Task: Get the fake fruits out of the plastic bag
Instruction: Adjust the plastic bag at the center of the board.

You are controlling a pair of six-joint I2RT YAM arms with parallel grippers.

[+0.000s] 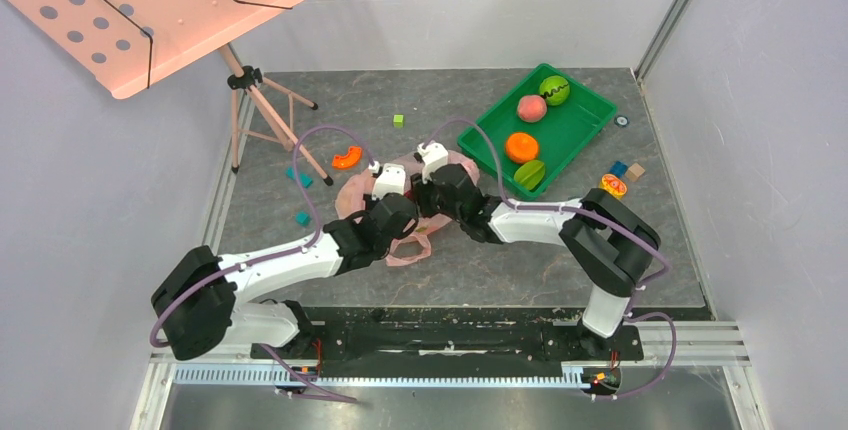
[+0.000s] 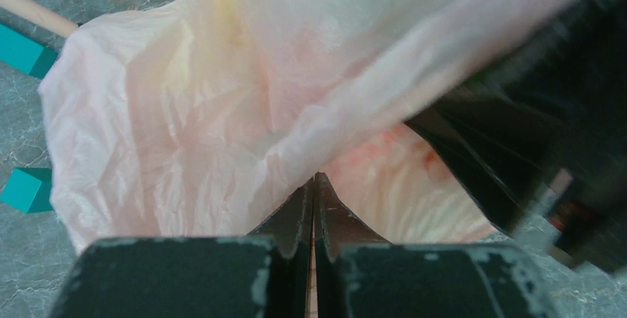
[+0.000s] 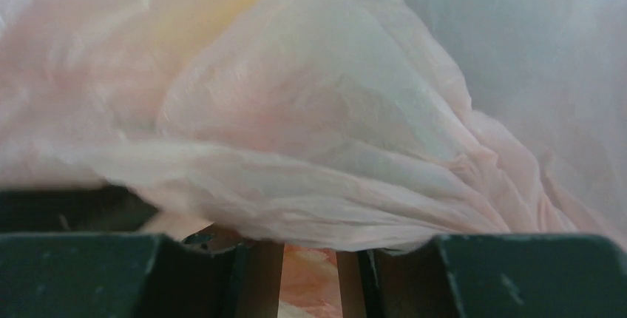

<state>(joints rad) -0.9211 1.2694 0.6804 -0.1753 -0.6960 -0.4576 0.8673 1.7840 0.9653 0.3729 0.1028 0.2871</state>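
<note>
Bag (image 2: 185,96) lies crumpled on the surface (image 1: 500,260), left end effector (image 2: 314,183) pressed together, seemingly pinching its film, right end effector (image 3: 310,257) partly spread beneath a fold.

I'm working in what looks like a robotics lab cell — plain white panels (image 1: 480,0) box in a grey counter (image 1: 520,270), with a slotted aluminium rail (image 1: 420,375) along its near edge.
</note>
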